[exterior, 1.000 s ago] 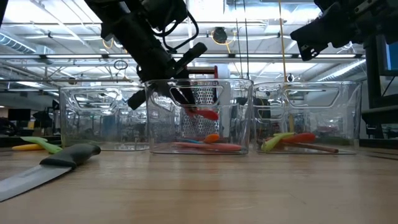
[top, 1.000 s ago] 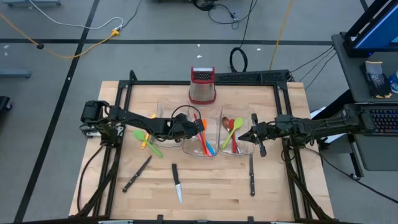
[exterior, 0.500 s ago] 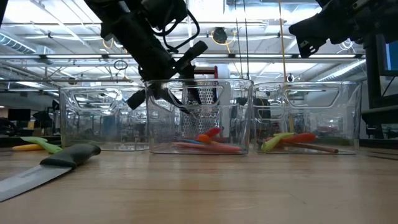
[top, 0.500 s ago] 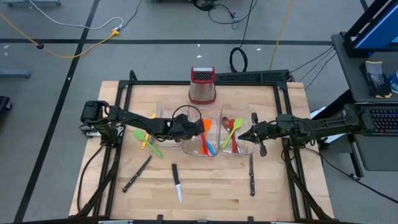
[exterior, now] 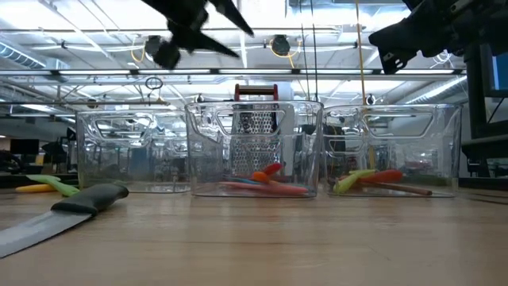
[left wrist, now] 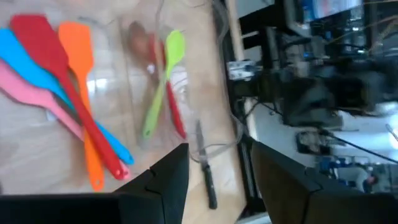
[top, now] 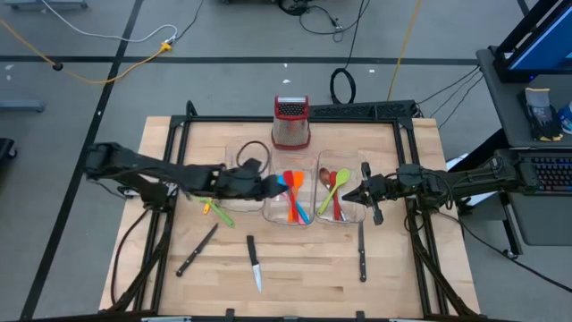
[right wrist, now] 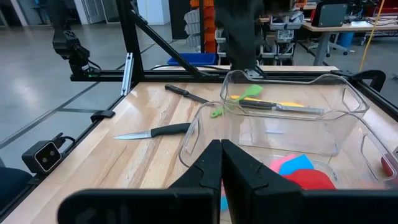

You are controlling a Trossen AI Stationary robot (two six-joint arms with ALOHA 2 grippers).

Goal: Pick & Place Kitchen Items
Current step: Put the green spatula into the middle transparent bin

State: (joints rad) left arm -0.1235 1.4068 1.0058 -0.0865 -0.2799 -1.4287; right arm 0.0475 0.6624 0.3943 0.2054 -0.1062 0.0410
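— Looking at the bench [top: 170, 277]: where are the spatulas?
— Red spatula [top: 288, 182] lies in the middle bin [top: 266, 211] with the others; knives [top: 254, 263] lie outside.
— Pincers?
— Left pincer [top: 273, 186] open, empty, above that bin. Right pincer [top: 345, 197] closed, empty.

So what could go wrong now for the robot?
1. The left fingers stand open high above the middle bin; reaching low, the arm might bump its wall.
2. The three knives, like the middle knife, lie flat on the table, so a pinch could slip off.
3. The right fingers, shut, hang over the right bin and could snag its rim.
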